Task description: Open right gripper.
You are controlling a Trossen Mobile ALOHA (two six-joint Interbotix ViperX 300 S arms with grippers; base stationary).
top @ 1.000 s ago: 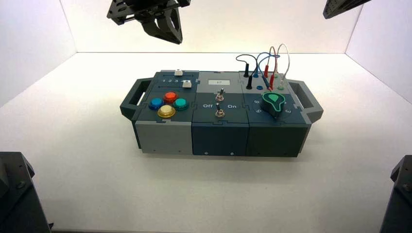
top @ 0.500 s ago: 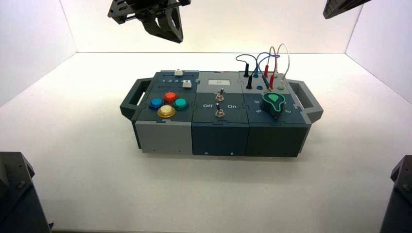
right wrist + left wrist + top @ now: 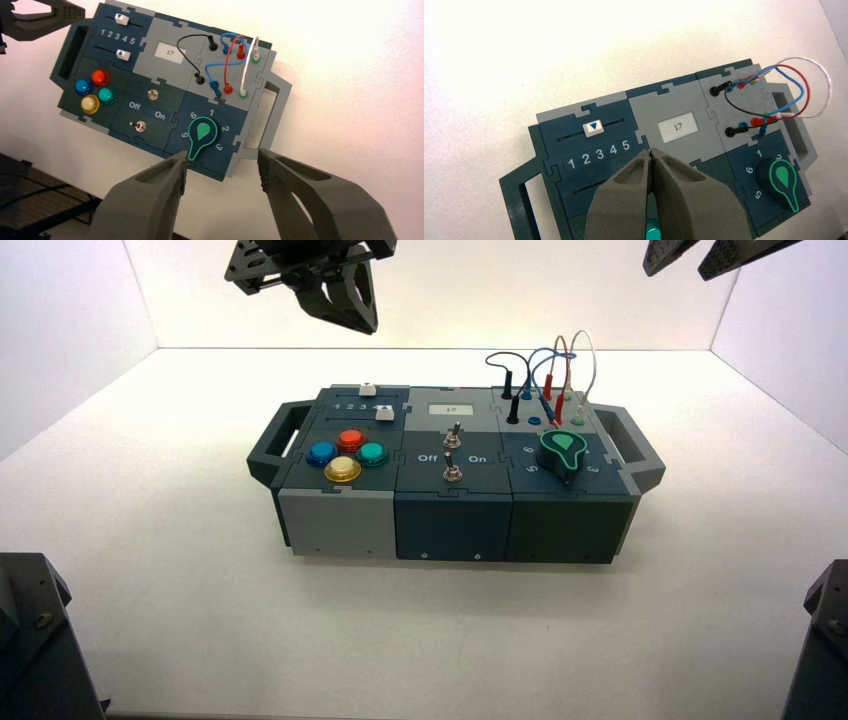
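Note:
My right gripper (image 3: 700, 255) hangs high above the box's back right corner; only its two dark finger tips show at the top edge, standing apart. In the right wrist view the right gripper (image 3: 222, 167) is open and empty, with its fingers (image 3: 150, 195) wide apart above the table in front of the green knob (image 3: 201, 135). My left gripper (image 3: 345, 300) hangs high behind the box's left part. In the left wrist view the left gripper (image 3: 651, 154) is shut and empty above the box.
The box (image 3: 450, 515) stands mid-table with handles at both ends. It bears two sliders, four coloured buttons (image 3: 345, 452), two toggle switches (image 3: 452, 452), a small display reading 17 (image 3: 677, 127), plugged wires (image 3: 545, 370) and the green knob (image 3: 563, 452). White walls enclose the table.
The right gripper's finger tips have spread apart at the top right. The left gripper has stayed in place. The box has not moved.

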